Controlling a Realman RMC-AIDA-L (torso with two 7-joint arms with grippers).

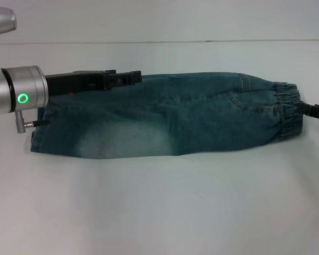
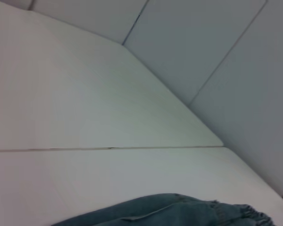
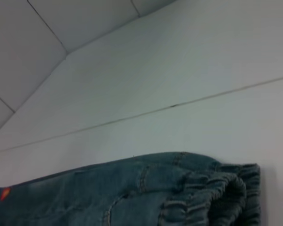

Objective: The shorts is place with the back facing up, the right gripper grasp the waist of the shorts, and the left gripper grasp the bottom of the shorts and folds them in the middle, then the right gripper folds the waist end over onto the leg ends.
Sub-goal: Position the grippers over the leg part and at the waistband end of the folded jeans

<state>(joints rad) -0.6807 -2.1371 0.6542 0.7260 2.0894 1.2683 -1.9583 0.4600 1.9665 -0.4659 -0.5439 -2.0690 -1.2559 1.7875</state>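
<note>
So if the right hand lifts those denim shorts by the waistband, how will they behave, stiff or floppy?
Probably floppy: the shorts already lie folded lengthwise and sag in soft curves along the near edge. The gathered waistband looks thick and bunched, so it should give the right hand a decent grip. Denim seems unlikely to slip, but the leg end near the left hand would likely trail.

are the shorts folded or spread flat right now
Folded lengthwise: the shorts form one narrow band, with the waistband doubled at the robot's right end.

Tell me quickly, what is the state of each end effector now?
Left end effector: lies over the far edge of the shorts; open or shut cannot be told.
Right end effector: at the waistband; grip cannot be told.
</note>
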